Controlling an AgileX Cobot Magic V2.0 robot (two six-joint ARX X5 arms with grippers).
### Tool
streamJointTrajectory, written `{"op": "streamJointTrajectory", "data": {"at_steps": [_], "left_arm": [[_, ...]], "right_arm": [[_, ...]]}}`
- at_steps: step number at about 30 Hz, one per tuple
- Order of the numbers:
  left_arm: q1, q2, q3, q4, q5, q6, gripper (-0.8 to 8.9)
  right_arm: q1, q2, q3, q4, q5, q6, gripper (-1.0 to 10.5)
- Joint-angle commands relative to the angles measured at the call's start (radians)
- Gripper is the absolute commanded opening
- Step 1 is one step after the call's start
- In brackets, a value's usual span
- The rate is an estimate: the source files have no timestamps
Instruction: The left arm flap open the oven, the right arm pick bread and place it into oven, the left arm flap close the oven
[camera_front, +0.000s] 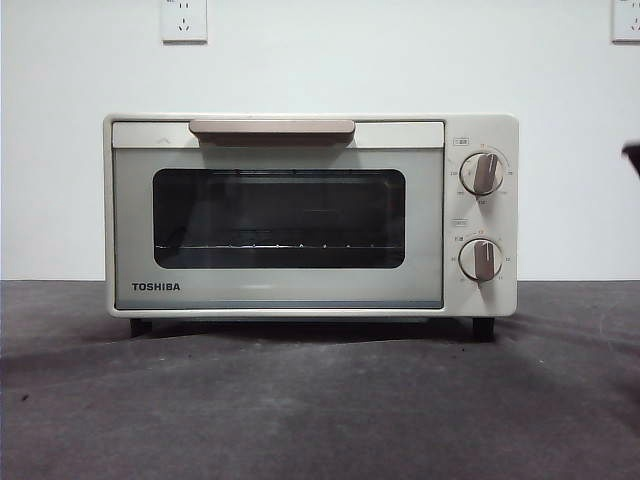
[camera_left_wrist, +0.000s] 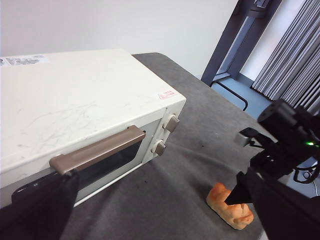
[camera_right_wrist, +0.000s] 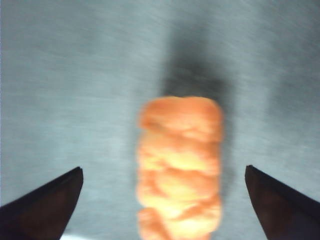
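The cream-white oven (camera_front: 310, 215) stands on the table with its glass door shut and its beige handle (camera_front: 272, 130) at the top. In the left wrist view my left gripper (camera_left_wrist: 160, 200) hovers open close above and in front of the oven's handle (camera_left_wrist: 97, 152), holding nothing. The bread (camera_right_wrist: 180, 170), a lumpy golden-orange bun, lies on the dark table beside the oven's knob end. My right gripper (camera_right_wrist: 164, 169) hangs open directly over it, one jaw on either side, not touching. The left wrist view also shows the bread (camera_left_wrist: 229, 206) under the right arm (camera_left_wrist: 290, 130). The front view does not show the bread.
Dark grey cloth (camera_front: 320, 400) covers the table in front of the oven. A white wall with two sockets (camera_front: 184, 20) stands behind. A black arm tip (camera_front: 632, 155) shows at the right edge. Beyond the table's far edge are a dark frame (camera_left_wrist: 235, 45) and curtains.
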Motion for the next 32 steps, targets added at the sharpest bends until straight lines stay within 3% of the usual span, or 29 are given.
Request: {"op": "streamJointTrajectory", "data": {"at_steps": [1, 8, 12, 21, 26, 32], "left_arm": [[-0.005, 0.006, 0.018, -0.008, 0.007, -0.002, 5.31], [-0.005, 0.008, 0.018, -0.032, 0.007, 0.001, 5.31], [-0.005, 0.008, 0.018, -0.035, 0.007, 0.001, 5.31], [-0.005, 0.008, 0.018, -0.036, -0.002, 0.000, 5.30], [-0.005, 0.008, 0.018, -0.038, -0.011, -0.003, 4.36], [-0.005, 0.014, 0.019, -0.037, -0.011, -0.003, 3.91]], "right_arm": [[0.013, 0.056, 0.010, 0.009, 0.020, 0.000, 5.2], [0.034, 0.161, 0.010, 0.060, 0.027, -0.012, 5.1], [0.038, 0.191, 0.010, 0.064, 0.027, -0.031, 4.1], [0.038, 0.276, 0.010, 0.090, 0.014, -0.053, 3.6], [0.038, 0.284, 0.019, 0.082, -0.005, -0.054, 1.6], [0.038, 0.209, 0.100, -0.032, -0.005, -0.058, 1.3]]}}
